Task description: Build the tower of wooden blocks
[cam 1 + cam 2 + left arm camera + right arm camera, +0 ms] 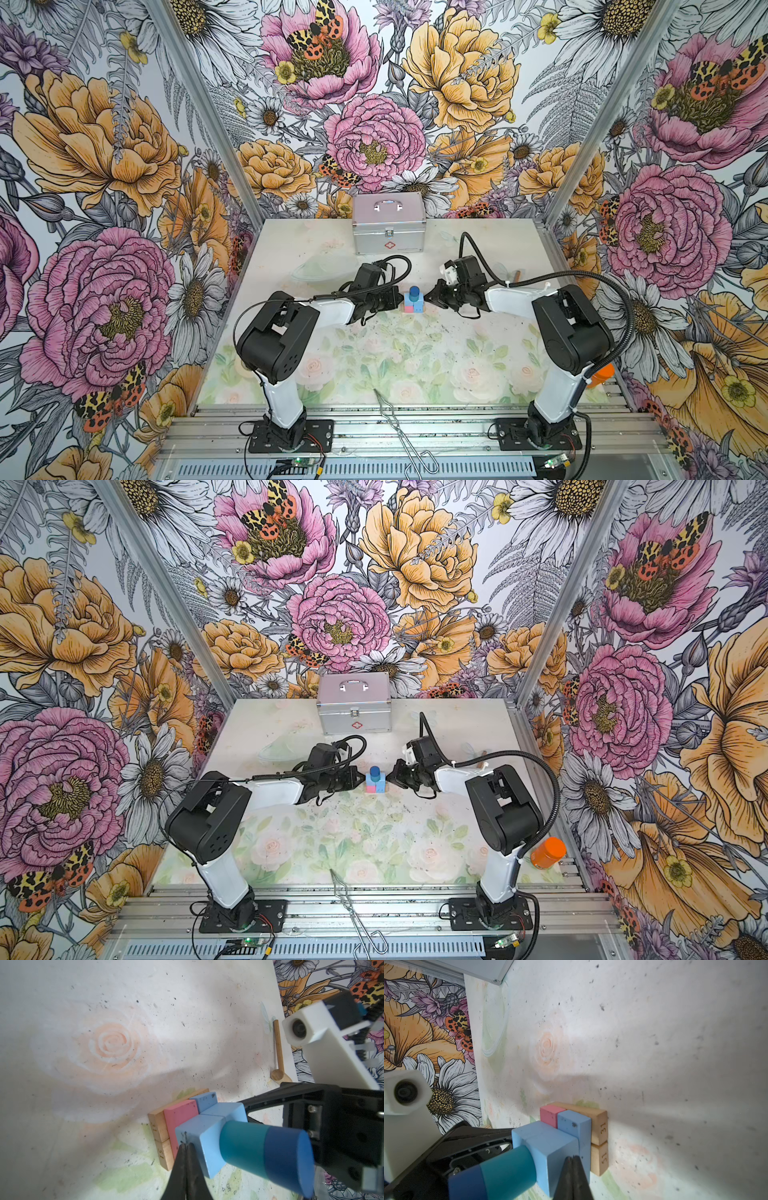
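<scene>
At the middle of the desk (374, 357), the tower (413, 302) stands between the left hand (398, 300) and right hand (430, 297), both closed and empty, their tips seemingly touching its light blue cubes (207, 1138). Uneven pushing could shift a cube and topple the stacked cylinders (414, 293). Open desk lies nearer; the metal case (388, 228) sits well behind.

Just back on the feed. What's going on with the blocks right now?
The tower stands mid-table. It has tan planks at the base, then a pink slab and a blue slab, then two light blue cubes. A teal cylinder sits on the cubes with a dark blue cylinder on top. The left gripper and right gripper flank it from opposite sides, both shut and holding nothing, tips level with the cubes. Whether they touch the cubes is unclear.
</scene>
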Controlling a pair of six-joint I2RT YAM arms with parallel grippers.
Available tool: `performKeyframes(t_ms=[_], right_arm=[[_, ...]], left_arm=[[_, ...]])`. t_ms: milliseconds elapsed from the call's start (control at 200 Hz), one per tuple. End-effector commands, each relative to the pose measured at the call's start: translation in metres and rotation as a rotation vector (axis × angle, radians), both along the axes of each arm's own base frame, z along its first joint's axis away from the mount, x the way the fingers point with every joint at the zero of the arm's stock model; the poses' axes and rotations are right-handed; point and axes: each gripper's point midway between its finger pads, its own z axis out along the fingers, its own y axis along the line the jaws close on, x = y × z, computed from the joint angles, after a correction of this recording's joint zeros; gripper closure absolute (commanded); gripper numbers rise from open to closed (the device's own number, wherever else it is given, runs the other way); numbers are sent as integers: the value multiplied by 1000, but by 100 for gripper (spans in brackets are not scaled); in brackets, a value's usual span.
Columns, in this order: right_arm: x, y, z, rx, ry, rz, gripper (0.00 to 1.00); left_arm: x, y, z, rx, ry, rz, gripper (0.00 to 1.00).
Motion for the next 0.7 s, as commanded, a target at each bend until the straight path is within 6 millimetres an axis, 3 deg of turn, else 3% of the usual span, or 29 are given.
performKeyframes(t_ms=[0, 696], right_arm=[[-2, 7, 16, 23, -44, 13, 100], [-5, 9, 14, 18, -38, 16, 100]], left_arm=[[7, -8, 10, -27, -20, -16, 100], [7, -8, 7, -23, -12, -21, 100]])
